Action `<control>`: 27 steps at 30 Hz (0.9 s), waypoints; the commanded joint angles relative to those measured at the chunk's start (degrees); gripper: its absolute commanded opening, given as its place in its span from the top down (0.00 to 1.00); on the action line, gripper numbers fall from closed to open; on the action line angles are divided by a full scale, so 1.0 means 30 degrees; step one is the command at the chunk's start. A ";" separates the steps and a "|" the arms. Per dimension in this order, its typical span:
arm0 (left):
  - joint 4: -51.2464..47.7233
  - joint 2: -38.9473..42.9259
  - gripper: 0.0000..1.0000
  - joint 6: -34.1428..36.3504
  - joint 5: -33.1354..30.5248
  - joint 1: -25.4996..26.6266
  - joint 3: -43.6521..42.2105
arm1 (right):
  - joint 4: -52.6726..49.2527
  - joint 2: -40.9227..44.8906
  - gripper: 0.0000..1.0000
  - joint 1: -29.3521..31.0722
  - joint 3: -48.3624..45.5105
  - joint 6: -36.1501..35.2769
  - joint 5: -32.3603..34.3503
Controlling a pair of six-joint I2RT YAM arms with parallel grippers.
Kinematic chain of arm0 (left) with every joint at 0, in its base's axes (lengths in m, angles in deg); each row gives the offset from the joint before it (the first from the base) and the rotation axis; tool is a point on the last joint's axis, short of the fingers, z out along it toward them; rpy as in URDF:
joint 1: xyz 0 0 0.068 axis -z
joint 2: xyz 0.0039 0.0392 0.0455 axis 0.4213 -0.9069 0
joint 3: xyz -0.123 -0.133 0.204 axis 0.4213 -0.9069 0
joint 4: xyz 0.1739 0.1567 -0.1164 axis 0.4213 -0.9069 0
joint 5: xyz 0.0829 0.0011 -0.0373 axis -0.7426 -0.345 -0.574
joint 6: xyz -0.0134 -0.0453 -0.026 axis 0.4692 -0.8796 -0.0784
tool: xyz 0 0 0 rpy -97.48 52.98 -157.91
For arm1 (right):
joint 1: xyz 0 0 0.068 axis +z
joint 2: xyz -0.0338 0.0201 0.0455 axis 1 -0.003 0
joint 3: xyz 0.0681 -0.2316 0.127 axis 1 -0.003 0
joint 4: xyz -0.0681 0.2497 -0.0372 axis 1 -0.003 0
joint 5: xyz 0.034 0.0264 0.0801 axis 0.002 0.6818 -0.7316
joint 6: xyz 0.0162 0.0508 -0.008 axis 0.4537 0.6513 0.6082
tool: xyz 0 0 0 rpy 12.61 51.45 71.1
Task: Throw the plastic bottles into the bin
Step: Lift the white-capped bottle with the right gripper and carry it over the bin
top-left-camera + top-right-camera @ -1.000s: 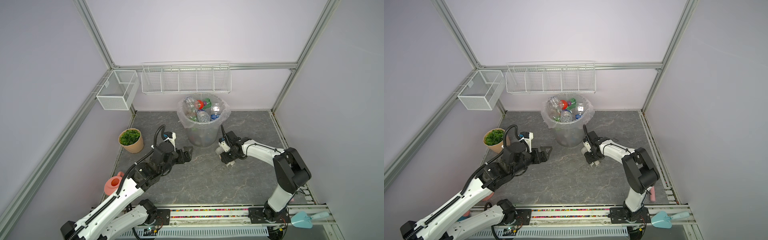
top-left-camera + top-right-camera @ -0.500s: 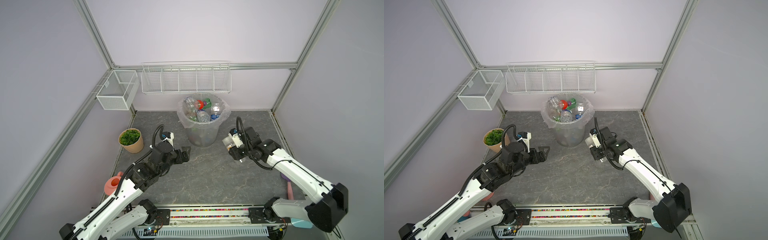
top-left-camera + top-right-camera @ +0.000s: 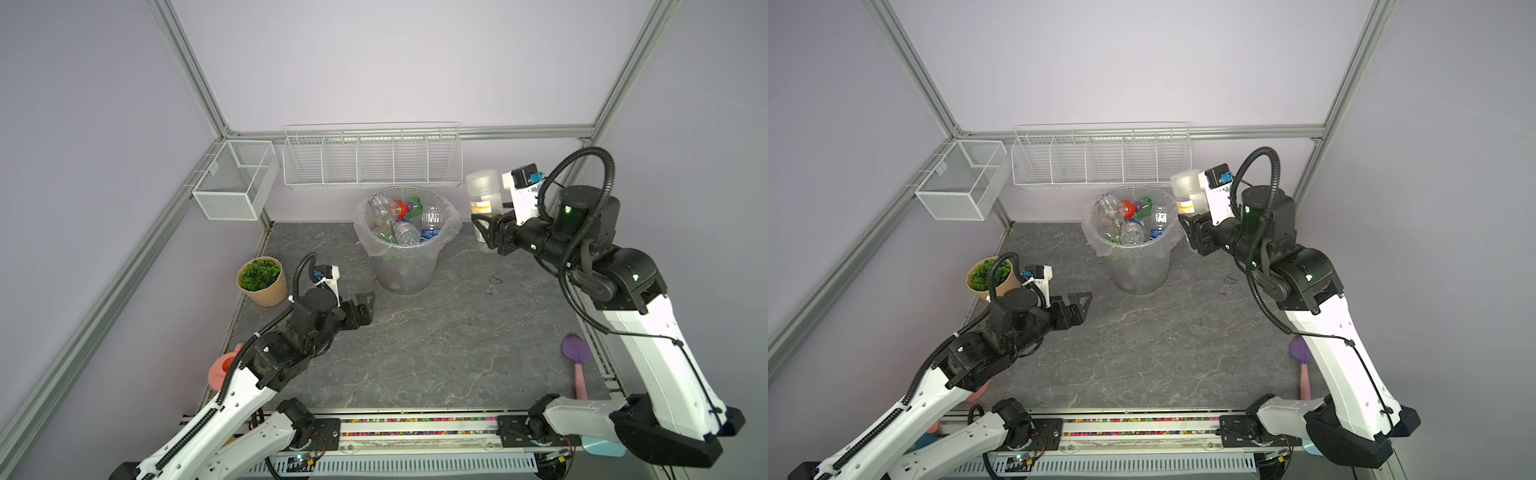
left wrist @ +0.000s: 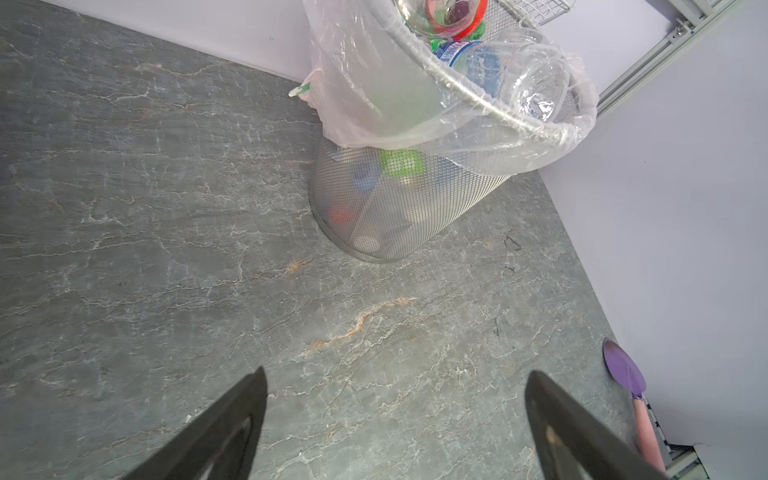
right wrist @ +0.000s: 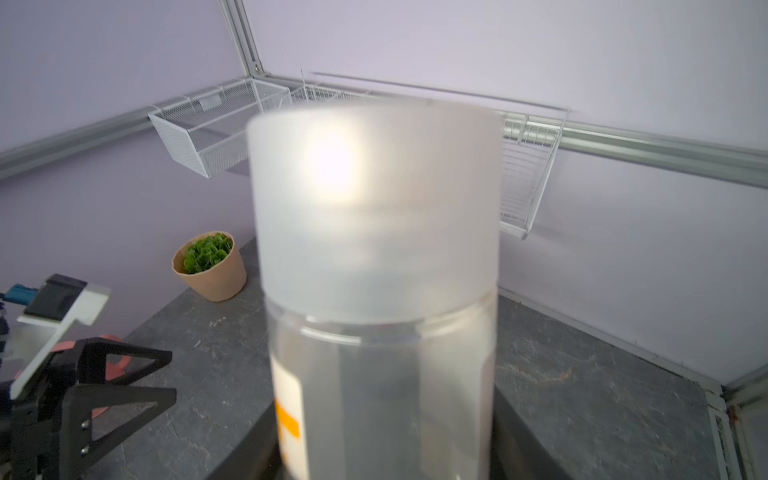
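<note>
Bottles in bin, pot to its left

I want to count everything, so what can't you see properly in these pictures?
- Round grey mesh bin: missing from the right wrist view; the clear plastic bottle with a frosted white cap blocks the middle.
- That bottle's orange label: print blurred, cut by the edge.
- Bottles low in the bin: left wrist view, mesh and bag blur them.
- Pink watering can: both top views, left arm covers most.

Capped bottle: clear body, frosted white cap, white label with orange band. Bin: grey mesh, clear liner. Tabletop: dark grey, pale veining. Pot: tan, green plant. Trowel: purple blade, pink handle.
</note>
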 commanded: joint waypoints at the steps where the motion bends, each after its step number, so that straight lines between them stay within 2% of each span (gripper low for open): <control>1: -0.0471 0.0110 0.04 0.0286 -0.0533 -0.0112 0.0612 | 0.1883 -0.0911 0.63 0.0081 0.1291 0.0108 -0.1280; 10: -0.0591 -0.0207 0.04 0.0581 -0.0722 -0.0142 0.1032 | 0.2751 -0.3508 0.64 0.0285 0.4965 0.0547 -0.1839; 20: -0.0874 0.0158 0.03 0.0566 -0.0963 -0.0200 0.0973 | 0.3676 -0.5994 0.65 0.0342 0.6834 0.0783 -0.1617; 27: -0.1053 0.0419 0.03 0.0482 -0.1014 -0.0201 0.0916 | 0.2245 -1.0782 0.64 -0.0041 0.8753 0.1218 -0.1856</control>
